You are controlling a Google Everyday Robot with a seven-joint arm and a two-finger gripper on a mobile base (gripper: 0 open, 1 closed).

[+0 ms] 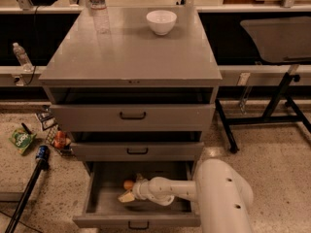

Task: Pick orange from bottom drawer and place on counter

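Note:
The orange (pixel 128 184) lies in the open bottom drawer (pixel 102 205), left of centre in its shallow tray. My gripper (pixel 127 191) reaches into the drawer from the right and sits right at the orange, with the white arm (pixel 221 198) behind it over the drawer's right front corner. The counter (pixel 131 52) is the grey cabinet top above.
A white bowl (pixel 161 21) and a water bottle (pixel 99 6) stand at the back of the counter. The two upper drawers (pixel 132 116) stand slightly pulled out. A green packet (pixel 22 141), small items and a pole (pixel 29 188) lie on the floor at left. A black table frame (pixel 272 106) stands at right.

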